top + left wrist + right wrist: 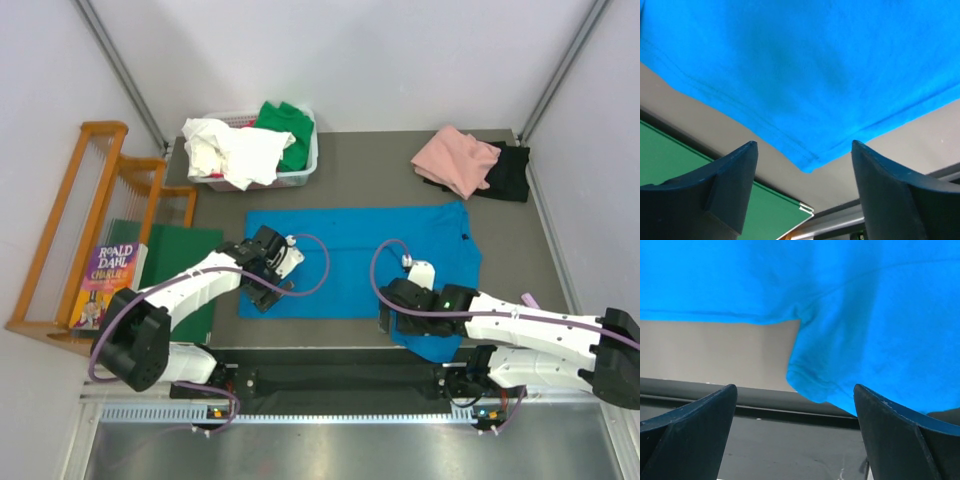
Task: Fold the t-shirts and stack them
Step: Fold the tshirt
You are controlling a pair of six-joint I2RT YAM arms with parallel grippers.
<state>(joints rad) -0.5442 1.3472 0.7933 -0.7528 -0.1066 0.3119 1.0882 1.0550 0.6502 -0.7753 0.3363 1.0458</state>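
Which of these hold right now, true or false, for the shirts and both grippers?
1. The blue t-shirt lies spread out on the table. True.
2. The left gripper is shut on the blue t-shirt's corner. False: it is open and holds nothing.
3. The pink t-shirt lies partly on the black t-shirt. True.
4. The basket holds only a yellow towel. False: the white t-shirt and green t-shirt are in it.
5. The right gripper is open. True.

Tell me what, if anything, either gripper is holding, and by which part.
Nothing is held. The left gripper and right gripper both stand open at the near edge of the blue t-shirt.
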